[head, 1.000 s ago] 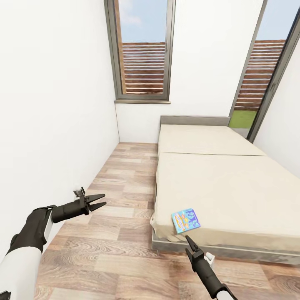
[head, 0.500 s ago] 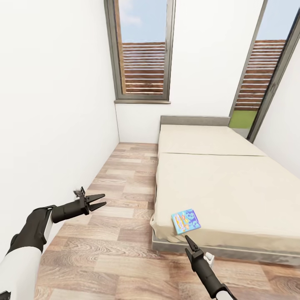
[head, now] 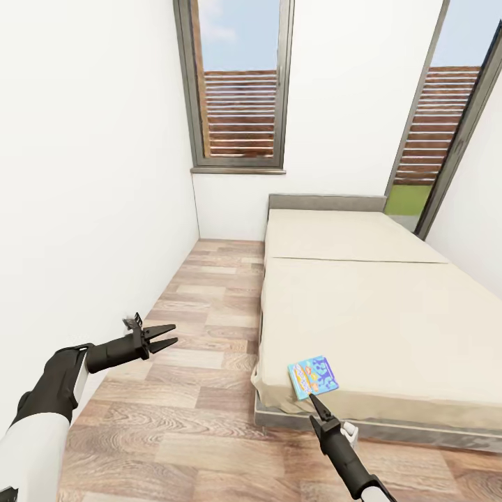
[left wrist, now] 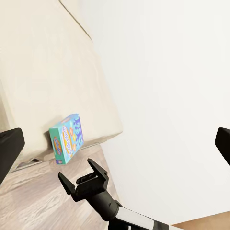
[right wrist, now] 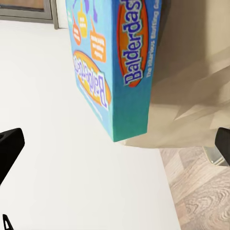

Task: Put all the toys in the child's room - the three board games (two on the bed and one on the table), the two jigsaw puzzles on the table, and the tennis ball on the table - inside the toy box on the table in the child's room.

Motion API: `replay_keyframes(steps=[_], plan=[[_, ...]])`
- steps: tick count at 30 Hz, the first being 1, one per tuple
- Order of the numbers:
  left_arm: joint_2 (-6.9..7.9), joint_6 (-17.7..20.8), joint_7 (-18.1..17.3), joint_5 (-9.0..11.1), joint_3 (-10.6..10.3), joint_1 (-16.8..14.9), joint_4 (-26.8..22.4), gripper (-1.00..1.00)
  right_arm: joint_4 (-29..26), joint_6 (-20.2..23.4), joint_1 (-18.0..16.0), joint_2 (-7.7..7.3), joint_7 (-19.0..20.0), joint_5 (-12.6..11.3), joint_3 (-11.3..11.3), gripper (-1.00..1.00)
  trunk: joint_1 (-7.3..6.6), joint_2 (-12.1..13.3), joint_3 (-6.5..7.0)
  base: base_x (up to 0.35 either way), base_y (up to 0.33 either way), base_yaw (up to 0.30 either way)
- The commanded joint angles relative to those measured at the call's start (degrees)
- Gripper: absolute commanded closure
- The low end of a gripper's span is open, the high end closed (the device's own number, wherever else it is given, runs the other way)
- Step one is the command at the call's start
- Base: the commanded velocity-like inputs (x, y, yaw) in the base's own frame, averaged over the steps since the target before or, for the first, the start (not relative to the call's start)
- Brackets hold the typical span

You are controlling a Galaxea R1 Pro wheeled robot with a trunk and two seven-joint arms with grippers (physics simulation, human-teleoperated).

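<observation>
A small blue board game (head: 313,376) lies flat on the near left corner of the bed (head: 362,307), close to the mattress edge. My right gripper (head: 314,401) hovers just in front of and below that corner, pointing at the box. In the right wrist view the box (right wrist: 112,62) looms close, printed "Balderdash", and the fingers (right wrist: 9,143) stand wide apart, so this gripper is open. My left gripper (head: 174,334) hangs open over the floor, left of the bed. The left wrist view catches the box (left wrist: 67,139) and the right gripper (left wrist: 75,170) before it.
A white wall (head: 84,195) runs close along my left. Wooden floor (head: 202,307) forms a narrow aisle between wall and bed. A window (head: 240,84) sits in the far wall, and a tall glazed door (head: 446,125) stands at the right behind the grey headboard (head: 326,202).
The whole view has crept slightly toward the bed, so the blue box now sits a little lower in the picture, nearer my right gripper. Neither arm has changed its pose.
</observation>
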Motion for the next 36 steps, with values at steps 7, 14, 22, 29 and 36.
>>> replay_keyframes(steps=[7, 14, 22, 29, 36], plan=[[-0.08, 0.6, -0.5, -0.6, 0.2, -0.1, 0.0, -1.00, 0.0, 0.6, 0.0, 0.14, 0.2, -0.4, -0.2, -1.00, -0.01, 0.0, -0.05, 0.008, 0.000, 0.000], [-0.06, 0.6, -0.5, -0.6, 0.2, 0.0, 0.0, -1.00, 0.0, 0.6, 0.0, 0.16, 0.2, -0.4, -0.2, -1.00, 0.87, -1.6, -0.77, 0.002, 0.000, 0.000], [-0.04, 0.6, -0.5, -0.6, 0.2, 0.0, 0.0, -1.00, 0.0, 0.6, 0.0, 0.17, 0.2, -0.4, -0.2, -1.00, 2.63, -4.8, -2.20, 0.000, 0.000, 0.000], [-0.03, 0.6, -0.5, -0.6, 0.2, 0.0, 0.0, -1.00, 0.0, 0.6, 0.0, 0.22, 0.2, -0.4, -0.2, -1.00, 2.85, -5.2, -2.38, 0.000, 0.000, 0.000], [-0.03, 0.6, -0.5, -0.6, 0.2, 0.0, 0.0, -1.00, 0.0, 0.6, 0.0, 0.25, 0.2, -0.4, -0.2, -1.00, 4.17, -7.6, -3.46, 0.000, 0.000, 0.000]])
